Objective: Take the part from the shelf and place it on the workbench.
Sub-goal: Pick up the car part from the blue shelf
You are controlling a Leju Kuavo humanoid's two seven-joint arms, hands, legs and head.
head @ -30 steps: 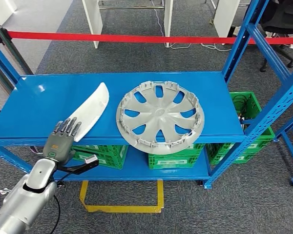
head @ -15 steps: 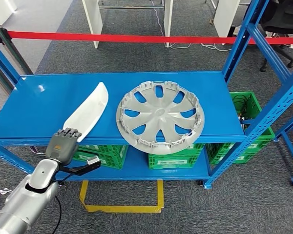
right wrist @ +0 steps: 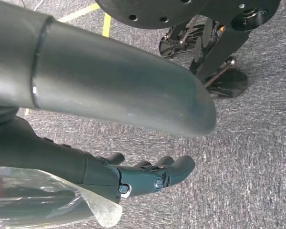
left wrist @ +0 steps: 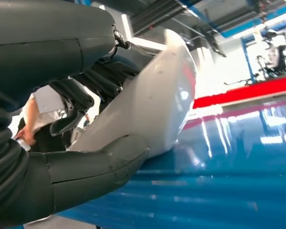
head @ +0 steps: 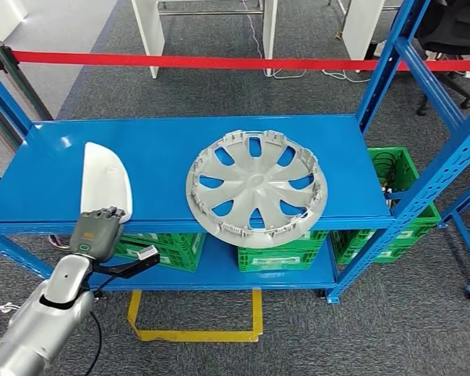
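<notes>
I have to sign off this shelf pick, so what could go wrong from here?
The left robot hand holds only the near end of the white part, so it may slip or tip. Its far end seems to rest on the blue shelf and may drag. A wide swing could knock the hubcap.

The head view was evenly and brightly lit from overhead, sharp throughout, with a small white glare spot on the blue shelf (head: 161, 168) at the left and only soft shadow beneath the hubcap (head: 256, 188). The left wrist view was blown out at the upper right, its glossy blue surface streaked with reflections and the near thumb (left wrist: 98, 164) soft. The right wrist view was dimmer, its foreground blurred, the carpet (right wrist: 249, 157) sharp.
</notes>
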